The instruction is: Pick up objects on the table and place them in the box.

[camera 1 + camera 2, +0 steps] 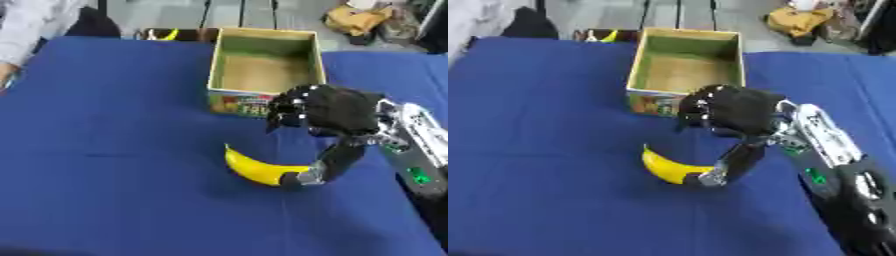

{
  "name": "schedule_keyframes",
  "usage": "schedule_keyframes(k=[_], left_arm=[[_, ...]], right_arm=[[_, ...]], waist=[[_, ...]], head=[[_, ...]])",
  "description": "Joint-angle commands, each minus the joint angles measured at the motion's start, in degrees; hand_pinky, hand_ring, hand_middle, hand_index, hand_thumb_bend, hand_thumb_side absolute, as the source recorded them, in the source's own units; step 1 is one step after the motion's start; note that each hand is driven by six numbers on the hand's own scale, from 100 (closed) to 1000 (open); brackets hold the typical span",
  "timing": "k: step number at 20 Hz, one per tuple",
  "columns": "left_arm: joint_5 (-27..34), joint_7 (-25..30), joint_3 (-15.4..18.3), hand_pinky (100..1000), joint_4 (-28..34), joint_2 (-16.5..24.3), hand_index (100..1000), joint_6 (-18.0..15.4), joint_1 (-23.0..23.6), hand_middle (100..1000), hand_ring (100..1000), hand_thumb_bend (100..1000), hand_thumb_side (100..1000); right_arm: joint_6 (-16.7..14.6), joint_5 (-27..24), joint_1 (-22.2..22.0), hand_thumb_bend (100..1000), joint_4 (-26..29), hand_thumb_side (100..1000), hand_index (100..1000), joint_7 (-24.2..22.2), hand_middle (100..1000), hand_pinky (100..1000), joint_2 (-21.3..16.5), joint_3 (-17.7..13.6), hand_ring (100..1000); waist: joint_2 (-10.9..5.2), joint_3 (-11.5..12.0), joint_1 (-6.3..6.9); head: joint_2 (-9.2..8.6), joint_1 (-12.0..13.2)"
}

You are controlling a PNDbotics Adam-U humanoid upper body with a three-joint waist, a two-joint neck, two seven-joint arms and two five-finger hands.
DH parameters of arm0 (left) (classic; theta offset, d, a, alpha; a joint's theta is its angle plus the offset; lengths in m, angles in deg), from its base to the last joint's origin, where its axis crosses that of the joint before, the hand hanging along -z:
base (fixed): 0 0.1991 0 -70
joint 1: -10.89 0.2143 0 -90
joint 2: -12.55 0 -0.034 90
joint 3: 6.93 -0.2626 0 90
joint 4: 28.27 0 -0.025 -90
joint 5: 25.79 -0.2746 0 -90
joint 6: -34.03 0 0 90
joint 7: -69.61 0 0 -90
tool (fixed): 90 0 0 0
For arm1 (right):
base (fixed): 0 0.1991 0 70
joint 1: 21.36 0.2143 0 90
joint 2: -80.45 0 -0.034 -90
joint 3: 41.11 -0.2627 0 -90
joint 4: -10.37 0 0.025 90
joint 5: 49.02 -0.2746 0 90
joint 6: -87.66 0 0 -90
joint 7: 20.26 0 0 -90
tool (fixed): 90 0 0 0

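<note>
A yellow banana [255,169] lies on the blue tablecloth [114,150], just in front of the box. The open cardboard box [262,47] has green inner walls, a brown floor and a colourful printed front; nothing shows inside it. My black right hand [328,110] comes in from the right and hovers above the banana's right half, close to the box's front right corner. Its thumb [328,162] reaches down above the banana's right end. The fingers [284,110] hang spread above the banana, not closed round it. My left hand shows in neither view.
A person's grey sleeve [22,30] rests at the table's far left corner. A small yellow thing [164,35] sits left of the box at the far edge. Bags [359,20] lie on the floor beyond. The tablecloth's right edge runs under my forearm [416,145].
</note>
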Motion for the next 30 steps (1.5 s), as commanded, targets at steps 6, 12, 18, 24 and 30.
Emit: schedule_keyframes(k=[6, 12, 18, 24, 30], left_arm=[[0.11, 0.12, 0.17, 522, 1.1, 1.72, 708, 0.08, -0.7, 600, 714, 100, 1000], [0.04, 0.14, 0.15, 522, 1.1, 1.77, 707, 0.09, -0.96, 599, 714, 100, 1000], [-0.07, 0.0, 0.22, 522, 1.1, 1.83, 707, 0.11, -1.07, 599, 714, 100, 1000], [-0.12, 0.0, 0.21, 522, 1.1, 1.82, 707, 0.21, -1.21, 598, 715, 100, 1000], [-0.18, -0.11, 0.27, 523, 1.1, 1.97, 707, 0.29, -1.21, 598, 715, 100, 1000]], right_arm=[[-4.23, 3.01, 0.98, 461, -0.61, 1000, 784, -4.15, 683, 731, 1.16, -0.76, 827], [-4.3, 4.39, 1.03, 447, -1.9, 1000, 780, -5.08, 673, 731, 3.22, -0.93, 826], [-4.24, 5.79, 0.71, 425, -1.81, 1000, 777, -5.75, 663, 728, 4.92, -1.33, 823], [-4.38, 7.91, 0.25, 422, -2.86, 1000, 774, -6.38, 652, 725, 6.6, -1.6, 820], [-4.69, 8.82, -0.1, 416, -3.38, 1000, 766, -6.64, 643, 724, 7.21, -1.43, 818]], waist=[[-0.3, 0.17, 0.23], [0.06, 0.23, 0.17], [0.19, 0.11, 0.01], [0.3, 0.15, -0.14], [0.13, 0.06, -0.29]], head=[[-1.2, -1.43], [-1.77, -1.93], [-2.08, -1.89], [-2.31, -1.98], [-2.39, -1.99]])
